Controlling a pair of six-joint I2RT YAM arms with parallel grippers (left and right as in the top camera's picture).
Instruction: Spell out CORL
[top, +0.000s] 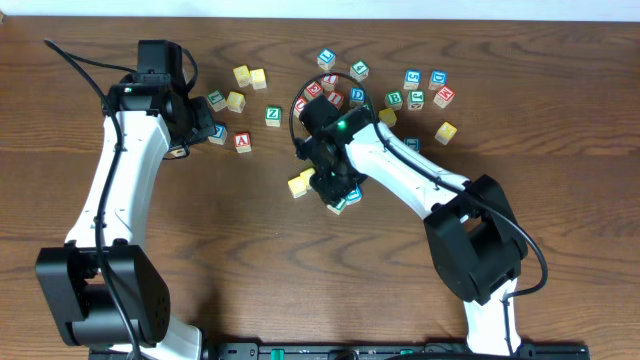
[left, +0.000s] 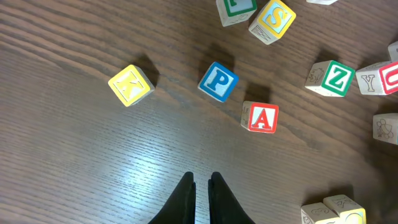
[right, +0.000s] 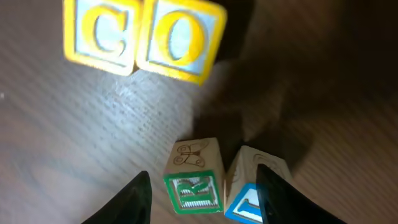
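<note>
The right gripper (right: 203, 180) hangs low over the table (right: 68, 143) with its jaws spread wide, gripping nothing. Between its two dark fingers (right: 134, 202) stand two blocks side by side. One is the green R block (right: 193, 183), turned slightly. The other is a blue-lettered block (right: 252, 196) tilted against its right side, its letter partly hidden by the right finger and unreadable. Farther out from the fingertips, the yellow C block (right: 102, 34) and the yellow O block (right: 180, 40) sit touching in a row, C on the left and O on the right, well apart from the pair between the fingers. From overhead, this gripper is near the middle of the table, just below the scattered pile of loose blocks (top: 400, 90). The left gripper (left: 201, 180) is pinched nearly closed with only a sliver between the tips, holding nothing above bare wood. Ahead of it lie a blue P block (left: 219, 81) and a red A block (left: 261, 117), close to each other. A yellow block (left: 130, 85) sits off to the left and a green Z block (left: 331, 78) to the right.
</note>
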